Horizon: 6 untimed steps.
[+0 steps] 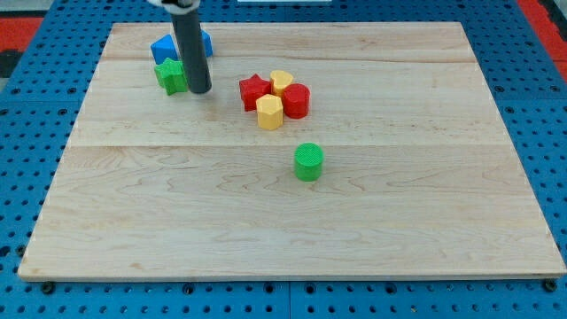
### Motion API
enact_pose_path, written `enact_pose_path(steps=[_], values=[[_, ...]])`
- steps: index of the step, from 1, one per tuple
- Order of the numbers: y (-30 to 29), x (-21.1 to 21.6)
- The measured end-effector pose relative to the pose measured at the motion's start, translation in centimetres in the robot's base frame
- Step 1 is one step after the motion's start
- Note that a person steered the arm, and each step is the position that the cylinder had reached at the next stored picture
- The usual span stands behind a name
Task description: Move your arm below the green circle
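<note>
The green circle [308, 161] is a short green cylinder standing alone near the middle of the wooden board [292, 230]. My rod comes down from the view's top left and my tip [198, 90] rests on the board right next to a green star-like block [170, 75], on its right side. The tip is well to the upper left of the green circle, apart from it.
A blue block [166, 48] lies behind the rod at the top left. A cluster sits above the green circle: red star [254, 90], yellow heart [281, 82], red block [298, 100], yellow hexagon [269, 112]. A blue pegboard [35, 106] surrounds the board.
</note>
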State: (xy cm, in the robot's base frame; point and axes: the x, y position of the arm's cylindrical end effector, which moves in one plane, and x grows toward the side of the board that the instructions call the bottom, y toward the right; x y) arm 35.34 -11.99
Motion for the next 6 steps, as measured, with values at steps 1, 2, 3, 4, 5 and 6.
enact_pose_path(steps=[1,2,3,4,5,6], values=[[-6.0,-0.3],[-4.2,-3.9],[-4.3,-5.1],[-4.6,2.1],[-1.7,12.6],[8.4,18.6]])
